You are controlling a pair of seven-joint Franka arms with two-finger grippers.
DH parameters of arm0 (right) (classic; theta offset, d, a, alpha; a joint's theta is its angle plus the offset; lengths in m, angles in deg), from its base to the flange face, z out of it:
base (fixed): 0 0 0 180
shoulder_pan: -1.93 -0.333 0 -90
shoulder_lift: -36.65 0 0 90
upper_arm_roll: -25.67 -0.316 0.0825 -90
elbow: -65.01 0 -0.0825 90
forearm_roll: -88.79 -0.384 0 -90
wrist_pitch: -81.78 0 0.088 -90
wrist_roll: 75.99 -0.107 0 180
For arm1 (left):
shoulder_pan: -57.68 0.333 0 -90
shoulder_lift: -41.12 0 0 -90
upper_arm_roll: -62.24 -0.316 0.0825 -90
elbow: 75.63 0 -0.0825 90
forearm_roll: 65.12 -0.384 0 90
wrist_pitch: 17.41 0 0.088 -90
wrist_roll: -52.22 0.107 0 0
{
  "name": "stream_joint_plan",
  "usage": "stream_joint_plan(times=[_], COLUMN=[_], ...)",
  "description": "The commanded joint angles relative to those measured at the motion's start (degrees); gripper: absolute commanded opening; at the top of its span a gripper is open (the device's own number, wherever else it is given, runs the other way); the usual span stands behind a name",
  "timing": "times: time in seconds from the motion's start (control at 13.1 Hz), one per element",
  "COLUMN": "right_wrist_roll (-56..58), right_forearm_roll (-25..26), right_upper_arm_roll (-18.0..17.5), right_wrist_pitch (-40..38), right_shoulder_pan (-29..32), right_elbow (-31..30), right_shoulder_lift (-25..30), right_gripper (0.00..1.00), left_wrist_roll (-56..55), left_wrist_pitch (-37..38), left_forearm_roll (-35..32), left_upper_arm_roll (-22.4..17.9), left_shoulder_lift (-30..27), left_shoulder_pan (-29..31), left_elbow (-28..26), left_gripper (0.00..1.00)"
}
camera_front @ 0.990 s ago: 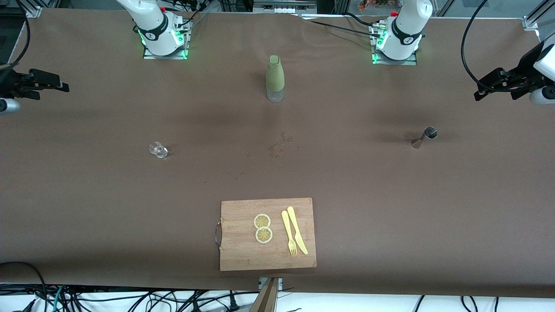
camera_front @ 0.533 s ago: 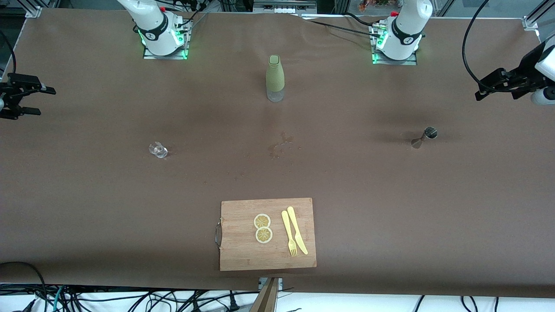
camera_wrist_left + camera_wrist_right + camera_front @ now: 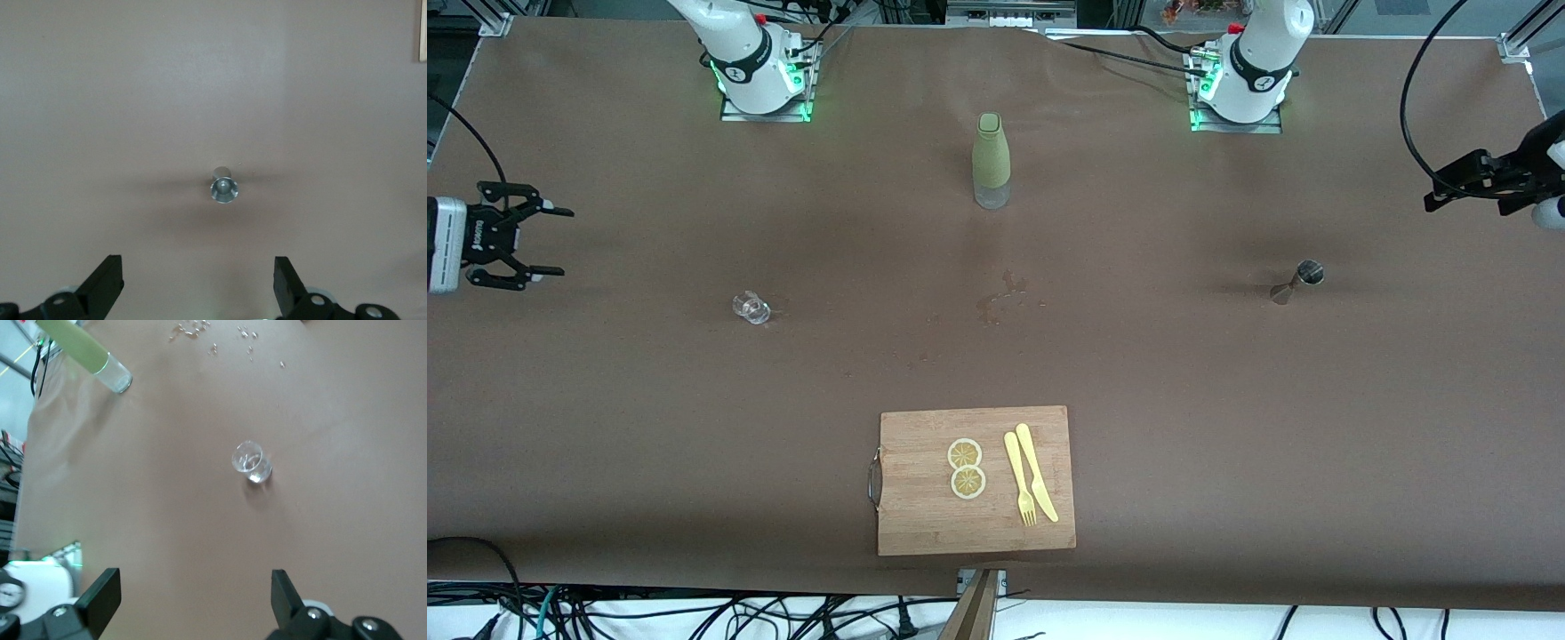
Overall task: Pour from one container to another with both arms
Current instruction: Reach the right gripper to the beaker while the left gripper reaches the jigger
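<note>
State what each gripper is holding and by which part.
Nothing is held. The left gripper is open over the table's end near the metal jigger; the right gripper is open near the small glass.

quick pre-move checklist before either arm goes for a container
1. Left end effector open, holding nothing, over the left arm's end of the table: ok.
2. Right end effector open, holding nothing, over the right arm's end: ok.
3. Metal jigger upright, centred in the left wrist view: ok.
4. Small clear glass upright, seen in the right wrist view: ok.
5. Green bottle upright between the arm bases: ok.
6. Liquid level in jigger, glass: cannot tell.
</note>
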Motion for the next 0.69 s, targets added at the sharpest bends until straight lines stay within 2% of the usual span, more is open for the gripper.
stream_joint_plan(times=[0.0, 0.15, 0.38, 0.61], right_wrist_roll=[12.7, 22.5, 31.5, 45.1], right_forearm_roll=[-6.7, -13.2, -19.1, -28.8], right_upper_arm_roll=[-0.2, -0.2, -0.4, -0.8], right_wrist_pitch=[2.6, 4.4, 5.3, 6.1], right_shoulder_pan=[0.6, 2.2, 2.1, 1.5], right_elbow=[-3.3, -4.3, -6.0, -7.1], right_shoulder_lift=[-2.5, -7.8, -12.7, -18.5], right_gripper=[1.0, 1.0, 1.0, 1.0], left_wrist_roll=[10.0, 20.4, 28.1, 44.3], left_wrist_pitch=[-2.6, -6.6, -10.9, -13.5], left_forearm_roll=[-0.8, 0.0, 2.8, 10.1], left_upper_arm_roll=[-1.3, -3.4, -4.9, -7.4], left_shoulder_lift=[1.1, 2.4, 3.4, 7.9], left_shoulder_pan=[1.8, 2.5, 4.9, 7.6], left_elbow=[-1.1, -3.2, -7.2, -8.2], left_gripper=[1.0, 1.0, 1.0, 1.0])
